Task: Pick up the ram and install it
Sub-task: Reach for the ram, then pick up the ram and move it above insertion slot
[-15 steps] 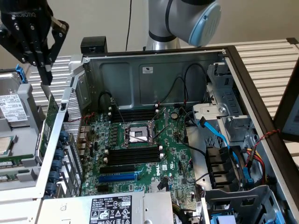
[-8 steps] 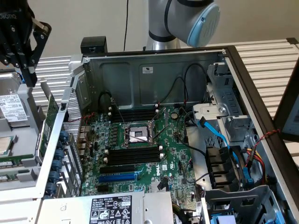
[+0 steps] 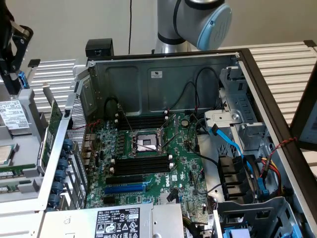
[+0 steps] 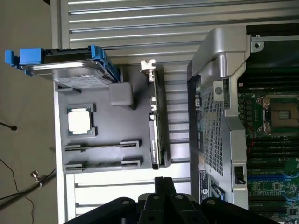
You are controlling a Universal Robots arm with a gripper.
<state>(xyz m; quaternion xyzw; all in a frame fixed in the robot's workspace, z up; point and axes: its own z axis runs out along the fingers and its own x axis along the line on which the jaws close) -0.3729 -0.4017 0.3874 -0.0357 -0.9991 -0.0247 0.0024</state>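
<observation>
Where the gray tray (image 4: 105,123) lies on the slatted table (image 4: 140,28) beside the computer case (image 3: 163,89), the ram (image 4: 100,164) stands on edge between two small holders. It shows as little more than a thin dark line. A second stick (image 4: 100,145) runs parallel just beside it. In the exterior view both sticks sit at the exterior view's left, cut off by the frame edge.

The gripper (image 4: 162,183) has its dark fingers pressed together and pinches nothing. Its tips hang over the table slats just past the tray's edge, near the ram but apart from it.

Further along the tray are a processor chip (image 4: 78,120) and a hard drive (image 4: 79,70) in blue brackets. An expansion card (image 4: 156,126) stands on edge along the side toward the case.

The drive carries a white label with a barcode, and its print is too small to read. The same holds for a white sticker (image 3: 162,74) on the case's back wall and for the black-and-white label on the power supply (image 3: 116,223).

Inside the case, the motherboard (image 3: 185,163) shows long black slots (image 3: 141,166) and a blue slot (image 3: 124,188). Cables cross parts of the board. The robot arm (image 3: 198,20) is cut off at the top.
</observation>
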